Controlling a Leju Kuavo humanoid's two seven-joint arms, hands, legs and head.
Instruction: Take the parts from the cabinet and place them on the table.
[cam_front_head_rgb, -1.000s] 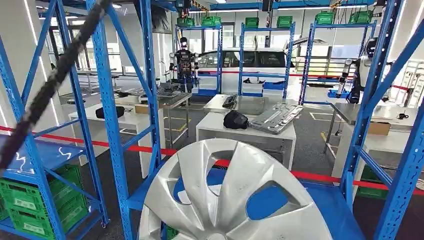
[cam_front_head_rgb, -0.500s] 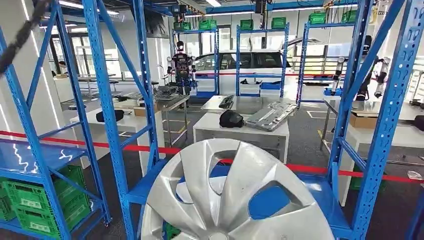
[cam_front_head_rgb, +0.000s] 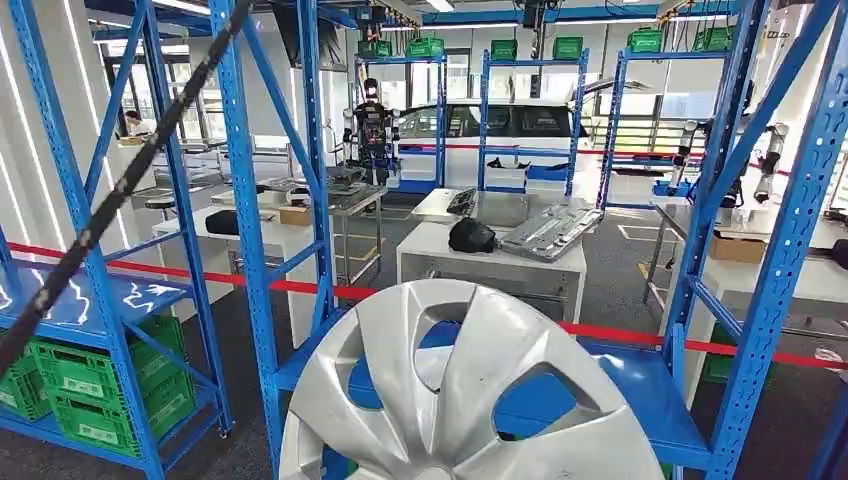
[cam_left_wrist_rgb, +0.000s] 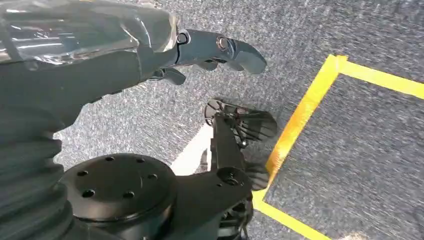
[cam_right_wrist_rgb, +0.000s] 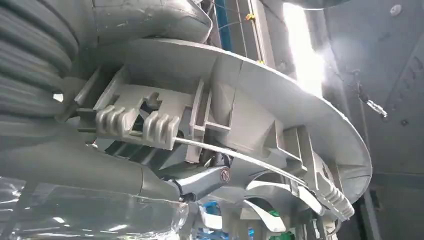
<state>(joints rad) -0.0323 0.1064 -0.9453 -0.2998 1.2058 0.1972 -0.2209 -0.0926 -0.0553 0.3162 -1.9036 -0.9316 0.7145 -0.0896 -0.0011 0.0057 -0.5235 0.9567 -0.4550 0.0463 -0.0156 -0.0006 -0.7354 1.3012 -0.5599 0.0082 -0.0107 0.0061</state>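
A silver wheel cover (cam_front_head_rgb: 468, 395) with curved spokes stands upright low in the middle of the head view, in front of the blue cabinet shelf (cam_front_head_rgb: 640, 400). In the right wrist view my right hand (cam_right_wrist_rgb: 100, 170) grips this wheel cover (cam_right_wrist_rgb: 260, 100) at its rim, thumb on one face and fingers (cam_right_wrist_rgb: 202, 181) on the ribbed back. My left hand (cam_left_wrist_rgb: 165, 45) hangs over grey carpet, fingers apart, holding nothing. Beyond the cabinet stands a white table (cam_front_head_rgb: 490, 262) bearing a black bag (cam_front_head_rgb: 471, 236) and a grey panel (cam_front_head_rgb: 552, 232).
Blue rack uprights (cam_front_head_rgb: 250, 250) (cam_front_head_rgb: 770, 270) frame the view on both sides. Green crates (cam_front_head_rgb: 95, 390) sit on the low left shelf. A red tape line (cam_front_head_rgb: 300, 288) runs across behind the racks. A black cable (cam_front_head_rgb: 120, 190) slants across the left. Yellow floor tape (cam_left_wrist_rgb: 300, 115) lies below my left hand.
The whole head view has swayed left and then back right, so the camera moved. The wheel cover keeps its place in front of me, still held.
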